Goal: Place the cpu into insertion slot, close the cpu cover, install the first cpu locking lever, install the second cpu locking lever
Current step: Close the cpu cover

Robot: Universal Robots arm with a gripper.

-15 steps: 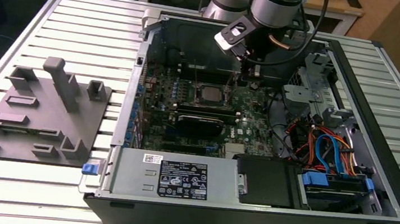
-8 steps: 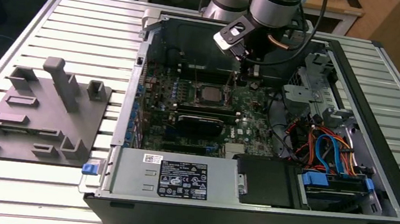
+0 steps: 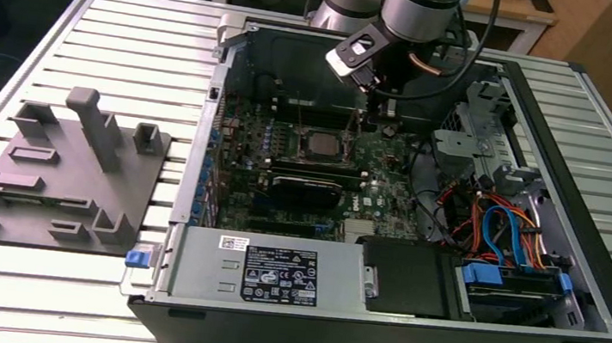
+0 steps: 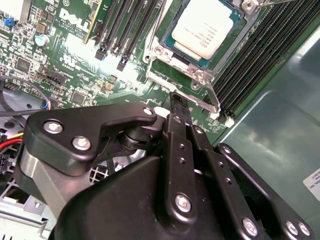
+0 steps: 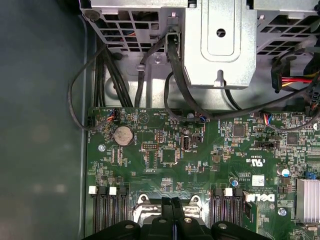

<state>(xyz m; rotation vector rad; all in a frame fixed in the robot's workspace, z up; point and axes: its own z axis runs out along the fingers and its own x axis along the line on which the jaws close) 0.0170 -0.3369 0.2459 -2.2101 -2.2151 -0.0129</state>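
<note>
Checking the socket geometry against the end effector (image 4: 178, 103): its fingers are together, with the seam closed in the first wrist view, and we see nothing pinched between them.

The cpu (image 4: 207, 27) is seated flat in the insertion slot (image 4: 226, 46) on the motherboard (image 3: 383, 159), silver top up. The cpu cover (image 4: 186, 66) looks raised beside it, with the chip uncovered. We can't confirm that it is fully flush.

Key relation: in the second wrist view the socket lies just beyond the fingertips, near but apart. In the exterior view the end effector hangs inside the case (image 3: 583, 168), and the cpu sits toward the exterior view's left of it.

At the fingertips runs the edge of the raised cover, a thin silvery strip along the socket edge closest to us. Its long axis is roughly crosswise to the line of the fingers, so the tip meets it broadside, not end-on. The tip is just beside the strip. We can't tell if they touch.

The memory slots (image 4: 125, 30) flank the socket on both sides and run roughly along the line of the fingers. We judge the work is at the cover-closing stage. The case sits on the slatted surface (image 3: 127, 21).
</note>
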